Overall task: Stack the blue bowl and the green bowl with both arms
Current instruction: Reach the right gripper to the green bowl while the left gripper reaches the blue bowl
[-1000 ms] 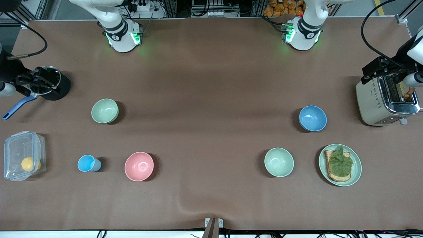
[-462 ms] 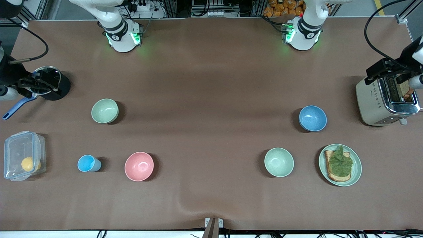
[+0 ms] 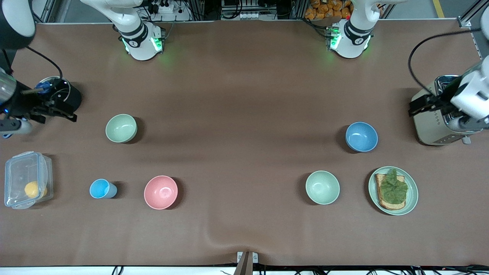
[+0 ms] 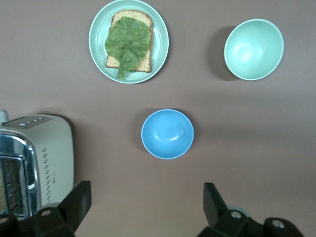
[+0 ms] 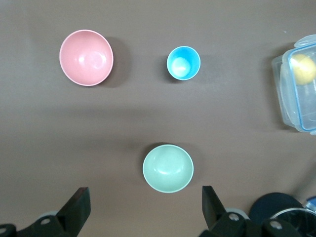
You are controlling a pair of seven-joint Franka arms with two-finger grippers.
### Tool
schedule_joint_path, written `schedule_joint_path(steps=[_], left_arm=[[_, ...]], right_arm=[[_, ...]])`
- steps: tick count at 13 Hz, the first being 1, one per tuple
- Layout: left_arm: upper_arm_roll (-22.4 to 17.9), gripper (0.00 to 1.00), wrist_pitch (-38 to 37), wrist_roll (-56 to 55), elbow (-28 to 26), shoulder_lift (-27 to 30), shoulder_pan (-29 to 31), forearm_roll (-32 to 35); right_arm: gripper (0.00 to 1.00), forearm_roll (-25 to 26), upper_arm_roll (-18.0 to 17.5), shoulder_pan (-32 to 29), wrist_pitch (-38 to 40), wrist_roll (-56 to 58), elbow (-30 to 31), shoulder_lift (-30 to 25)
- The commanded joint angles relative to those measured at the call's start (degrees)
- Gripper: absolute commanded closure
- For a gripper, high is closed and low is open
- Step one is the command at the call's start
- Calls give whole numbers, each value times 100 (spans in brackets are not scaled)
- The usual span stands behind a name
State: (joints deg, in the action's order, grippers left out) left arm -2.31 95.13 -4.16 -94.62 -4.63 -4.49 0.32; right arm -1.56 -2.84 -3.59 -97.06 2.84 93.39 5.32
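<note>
The blue bowl (image 3: 361, 136) stands upright toward the left arm's end of the table and also shows in the left wrist view (image 4: 167, 134). The sage green bowl (image 3: 121, 128) stands upright toward the right arm's end and also shows in the right wrist view (image 5: 168, 168). My left gripper (image 3: 418, 107) is open and empty over the toaster's edge, with its midpoint in the left wrist view (image 4: 145, 205) short of the blue bowl. My right gripper (image 3: 63, 110) is open and empty beside the black pot, with its midpoint in the right wrist view (image 5: 144, 205) short of the green bowl.
A paler mint bowl (image 3: 322, 187) and a mint plate with toast (image 3: 412, 196) lie nearer the camera than the blue bowl. A toaster (image 3: 431, 126) stands at the left arm's end. A pink bowl (image 3: 161, 192), light-blue cup (image 3: 100, 188), clear box (image 3: 26, 179) and black pot (image 3: 70, 100) are at the right arm's end.
Both grippers have swung away from the toaster and the black pot, each coming a little toward its bowl. The bowls have not moved.
</note>
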Motion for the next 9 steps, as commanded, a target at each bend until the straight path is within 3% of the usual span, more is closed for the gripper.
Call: schedule_joint_path(steps=[1,3,9], left_arm=[[29,0,784,126,-871,129,36,-111],[20,0,1392,126,-1400,15,45,-102],[20,0,1947,55,-1454,-969,27,-32]], right_arm=[[0,33,-41,7,-409,-82,442,4],[0,51,-32,-28,-541,-21,793,22],[0,182,-24,-168,-1595,6,1953,13]])
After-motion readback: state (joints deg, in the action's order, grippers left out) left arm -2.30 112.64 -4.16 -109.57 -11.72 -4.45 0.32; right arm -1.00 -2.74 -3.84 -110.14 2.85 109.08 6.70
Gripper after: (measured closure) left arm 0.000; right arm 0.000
